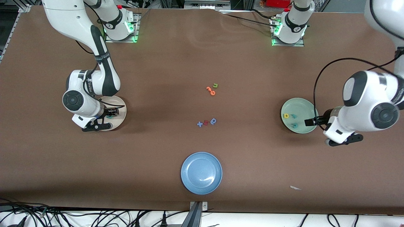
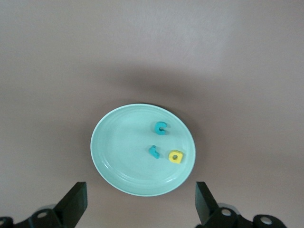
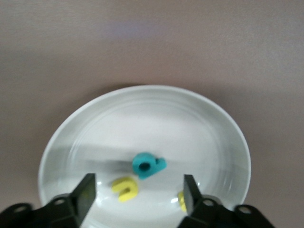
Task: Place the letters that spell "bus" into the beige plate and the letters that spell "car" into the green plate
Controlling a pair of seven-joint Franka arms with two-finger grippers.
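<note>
Grippers open; left gripper (image 2: 140, 205) over green plate (image 2: 114, 161); right gripper (image 3: 137, 192) over beige plate (image 3: 95, 123).

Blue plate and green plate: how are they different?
The blue plate has nothing in it; the green plate holds three small letters: a yellow a, a teal c and a teal r. The blue plate lies nearer the front camera; the green plate lies toward the left arm's end. Both are round, shallow and look about the same size.

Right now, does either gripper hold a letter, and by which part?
Nothing is held. The left gripper is open over the green plate; the right gripper is open over the beige plate.
</note>
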